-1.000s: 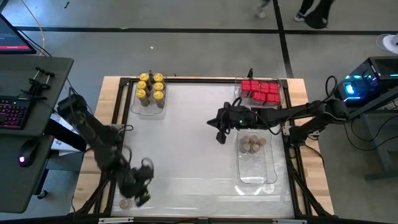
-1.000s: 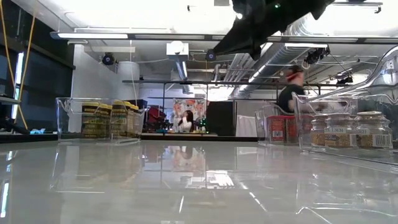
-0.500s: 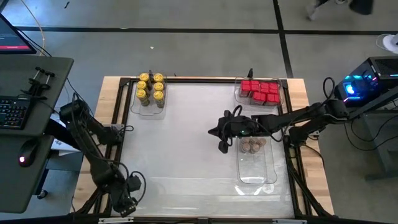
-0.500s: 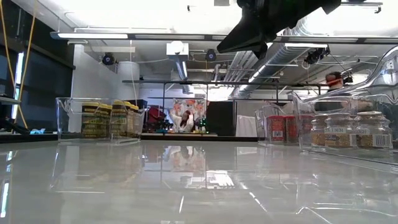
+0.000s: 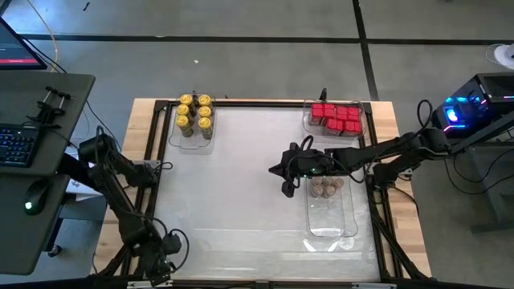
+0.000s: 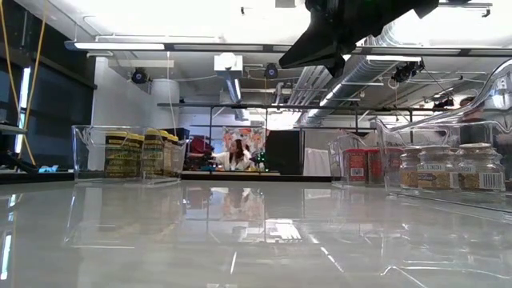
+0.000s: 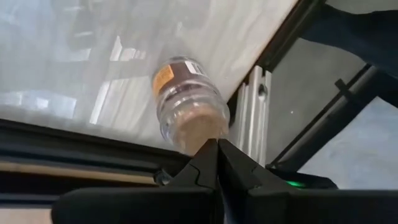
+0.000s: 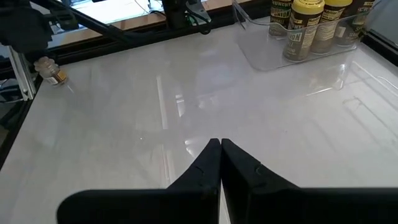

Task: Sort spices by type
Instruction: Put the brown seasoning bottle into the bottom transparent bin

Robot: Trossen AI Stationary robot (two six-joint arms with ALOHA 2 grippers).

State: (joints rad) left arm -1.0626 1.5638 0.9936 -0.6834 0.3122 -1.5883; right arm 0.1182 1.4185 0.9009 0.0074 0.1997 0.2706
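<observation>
A round spice jar (image 7: pixel 186 102) with a tan lid stands upright in the table's near left corner; it also shows in the right wrist view as the jar (image 8: pixel 50 70). My left gripper (image 7: pixel 217 143) is shut and points steeply down at that jar, hiding it in the high view under the gripper (image 5: pixel 159 269). My right gripper (image 5: pixel 287 186) hangs shut above the table's middle, holding nothing. Yellow-lidded jars (image 5: pixel 195 115) stand in a clear tray at the far left, red boxes (image 5: pixel 337 117) in a tray at the far right, and tan-lidded jars (image 5: pixel 325 187) in a long tray on the right. My left gripper's shut fingertips stand right at the jar's tan-lidded end (image 7: pixel 200 127), coming from above on a slant. The jar stands upright on the table. Whether the fingers touch it, I cannot tell.
A black frame rail (image 7: pixel 256 102) runs along the table's edge just beside the standing jar. The long clear tray (image 5: pixel 329 225) has bare room at its near end. A desk with a keyboard (image 5: pixel 16 144) stands left of the table. A person (image 6: pixel 238 154) shows in the room beyond.
My left gripper has gone toward the table's near left corner and down, tipping to point more steeply at the standing jar, which it now covers in the high view. My right gripper has drifted a little toward the near edge. Both stay shut.
</observation>
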